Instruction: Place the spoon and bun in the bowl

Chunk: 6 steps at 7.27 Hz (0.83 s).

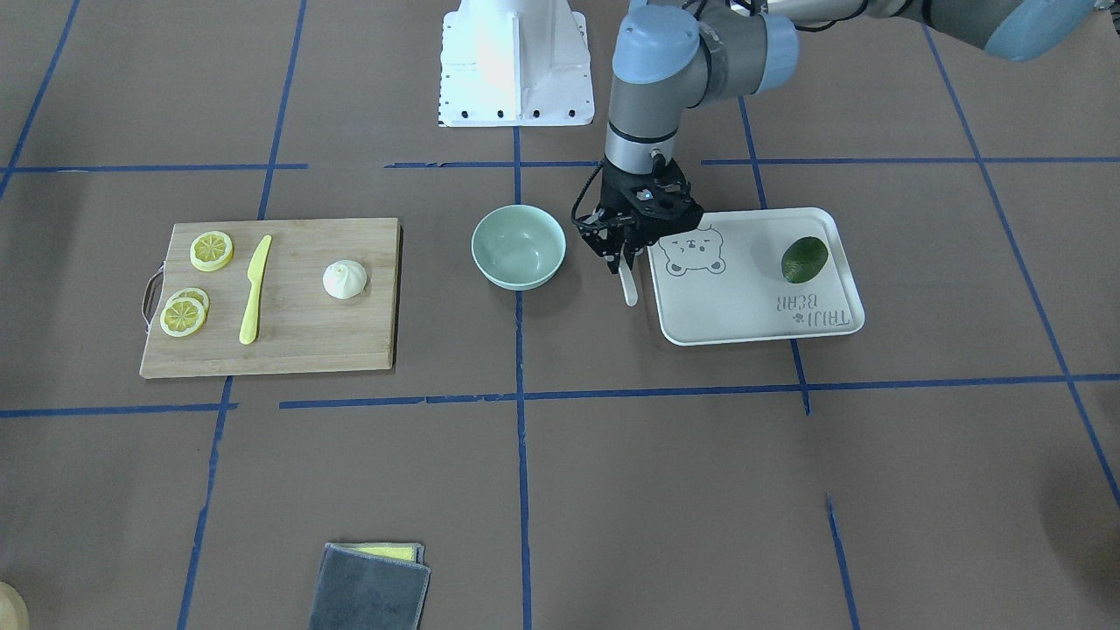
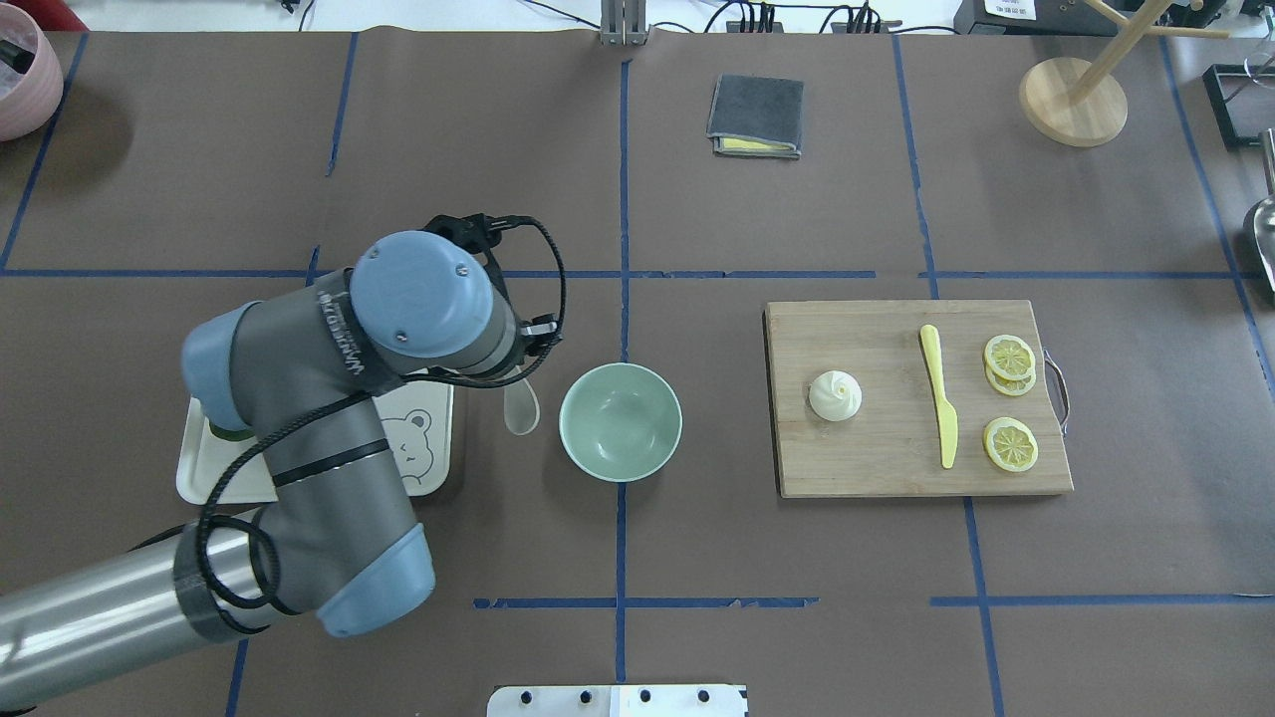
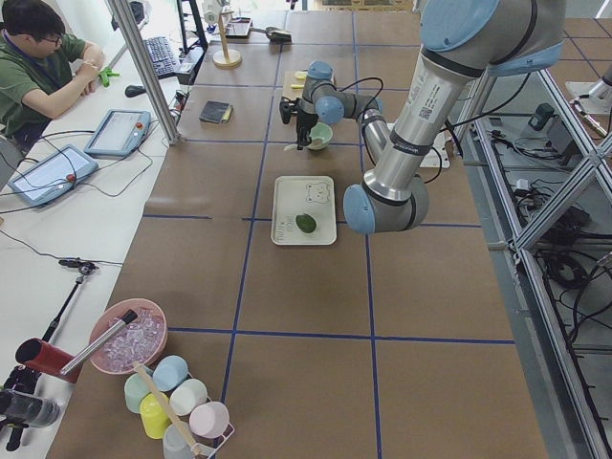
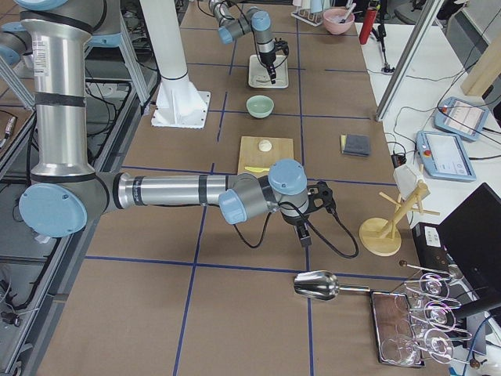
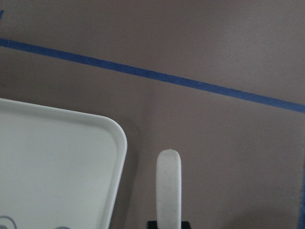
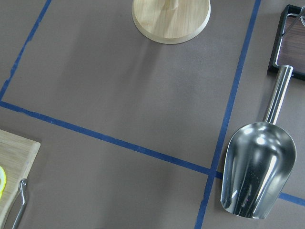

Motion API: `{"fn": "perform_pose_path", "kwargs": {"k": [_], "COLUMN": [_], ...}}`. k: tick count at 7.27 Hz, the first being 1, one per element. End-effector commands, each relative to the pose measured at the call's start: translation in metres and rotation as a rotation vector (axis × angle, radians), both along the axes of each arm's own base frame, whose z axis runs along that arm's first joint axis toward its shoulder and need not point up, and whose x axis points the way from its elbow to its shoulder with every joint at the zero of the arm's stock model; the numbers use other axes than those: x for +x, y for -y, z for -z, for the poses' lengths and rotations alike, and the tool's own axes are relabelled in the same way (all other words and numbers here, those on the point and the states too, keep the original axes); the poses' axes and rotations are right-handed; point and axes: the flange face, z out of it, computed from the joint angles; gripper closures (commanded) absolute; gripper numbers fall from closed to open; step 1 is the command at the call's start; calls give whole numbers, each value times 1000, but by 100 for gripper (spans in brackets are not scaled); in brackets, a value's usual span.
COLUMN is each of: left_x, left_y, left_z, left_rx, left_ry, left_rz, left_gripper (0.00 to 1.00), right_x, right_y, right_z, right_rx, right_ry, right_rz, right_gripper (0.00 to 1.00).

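The round pale mint-green bowl (image 1: 519, 246) is empty: the left gripper (image 1: 623, 255) pinches the small white soup spoon (image 1: 628, 284) just beside it, the pleated white bun (image 1: 345, 280) lies on the wooden board (image 1: 297, 341), and whether the right gripper (image 4: 304, 235) is spread I cannot tell.

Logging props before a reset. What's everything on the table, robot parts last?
spoon: one, white, held in the left jaws between bowl and tray
bowl: one, mint green, table centre
bun: one, white, on the cutting board
cutting board: one, wooden, robot's right
knife: one, yellow, on the board
lemon slices: three, yellow, on the board, two overlapping
tray: one, white, bear drawing, robot's left
green fruit: one, dark, on the tray
cloth: one, grey, folded, far side
wooden stand: one, far right corner
scoop: one, metal, right end
left jaws: shut on the spoon
right jaws: near the scoop; state unclear
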Motion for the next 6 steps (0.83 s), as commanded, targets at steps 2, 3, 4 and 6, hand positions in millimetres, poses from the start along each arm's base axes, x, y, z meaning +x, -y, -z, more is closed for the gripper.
{"fn": "perform_pose_path", "kwargs": {"k": [2, 3, 4, 6], "left_x": [70, 70, 70, 68], "left_y": [-29, -29, -29, -29], "left_z": [40, 39, 36, 28], "left_rx": [-48, -46, -28, 69], "left_ry": [15, 16, 26, 62], "left_rz": [17, 17, 3, -98], "left_gripper": [100, 100, 66, 0], "right_x": [-1, -1, -1, -1], "right_y": [0, 0, 0, 0], "right_z": [3, 3, 3, 5], "right_rx": [4, 4, 4, 9], "right_ry": [9, 9, 9, 9], "right_rz": [4, 4, 4, 4], "right_gripper": [0, 0, 0, 0]}}
